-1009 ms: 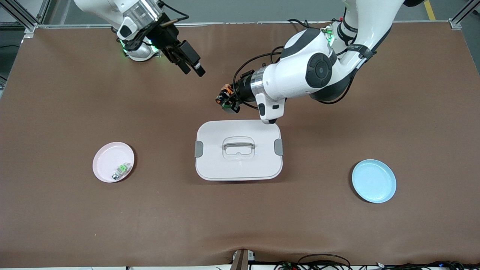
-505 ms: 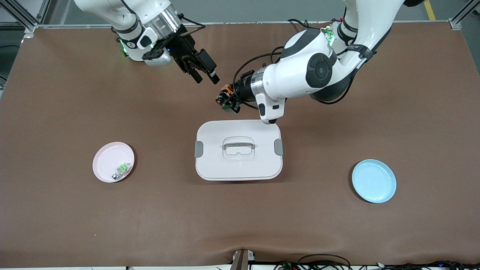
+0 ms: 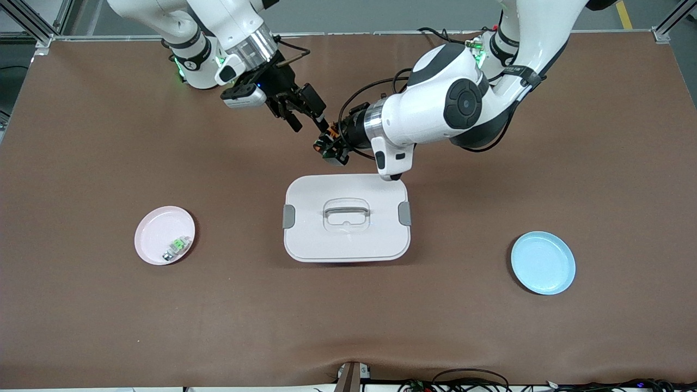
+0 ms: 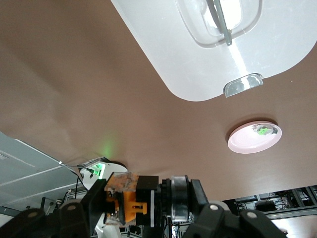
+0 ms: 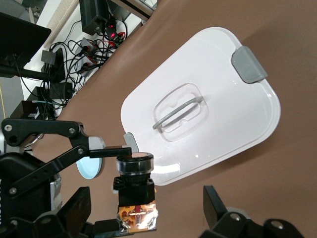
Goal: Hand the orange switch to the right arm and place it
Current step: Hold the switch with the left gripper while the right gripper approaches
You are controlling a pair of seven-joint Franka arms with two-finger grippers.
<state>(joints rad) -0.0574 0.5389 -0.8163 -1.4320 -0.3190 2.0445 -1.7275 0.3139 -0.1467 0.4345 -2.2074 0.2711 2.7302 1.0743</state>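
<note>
The orange switch [image 3: 328,142], a black cylinder with orange parts, hangs above the mat, over a spot just farther from the front camera than the white lidded box [image 3: 346,239]. My left gripper [image 3: 330,147] is shut on it. In the left wrist view the switch [image 4: 130,202] lies crosswise between that gripper's [image 4: 143,201] fingers. My right gripper [image 3: 310,121] is open right beside the switch. In the right wrist view the switch [image 5: 134,191] sits between its [image 5: 148,210] spread fingers [image 5: 78,208] with a gap on each side.
A pink plate [image 3: 155,228] holding a small green-and-white component [image 3: 177,246] sits toward the right arm's end. A blue plate [image 3: 543,263] lies toward the left arm's end. The white box has a handle [image 3: 346,209] and grey side clips.
The right arm has swung from near its base over to the held switch, bringing its open fingers around it. The left arm and switch have stayed still.
</note>
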